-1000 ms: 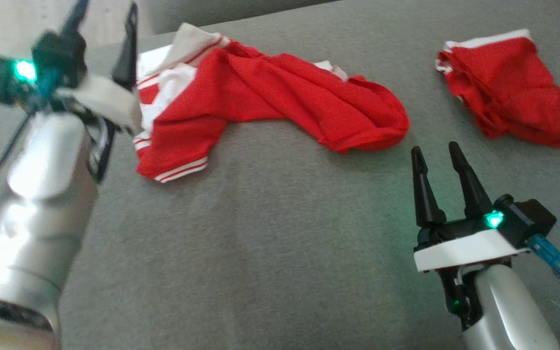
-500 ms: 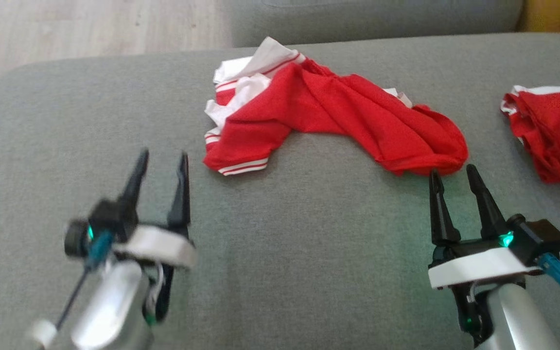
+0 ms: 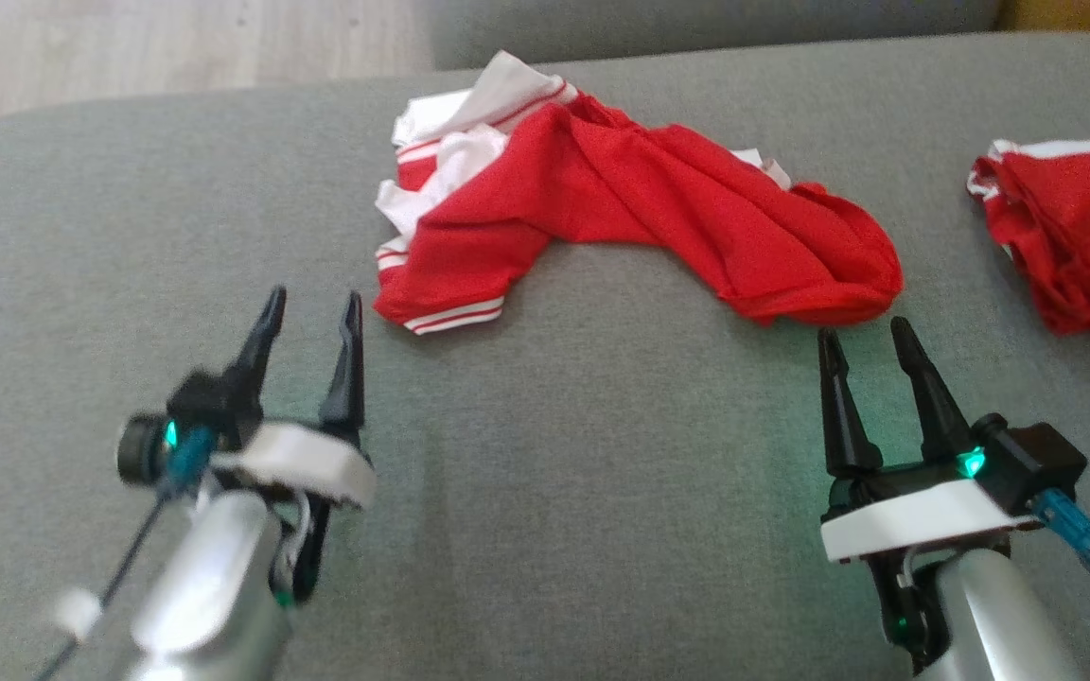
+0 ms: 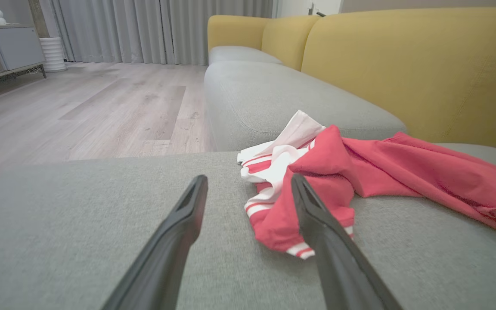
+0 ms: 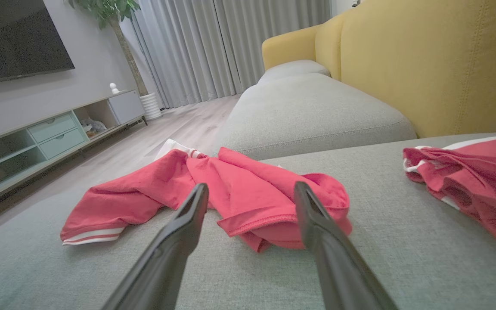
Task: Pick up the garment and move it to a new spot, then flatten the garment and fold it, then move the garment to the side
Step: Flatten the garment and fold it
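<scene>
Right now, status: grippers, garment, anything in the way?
Left gripper open, empty. Right gripper open, empty. Red garment crumpled on cushion, untouched. Second red garment apart, off to the right.

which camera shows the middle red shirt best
The head view: it looks down on the whole shirt, from striped sleeve to bunched hem. The left wrist view shows the sleeve end up close, partly behind a finger. The right wrist view sees it low and foreshortened, behind both fingers.
</scene>
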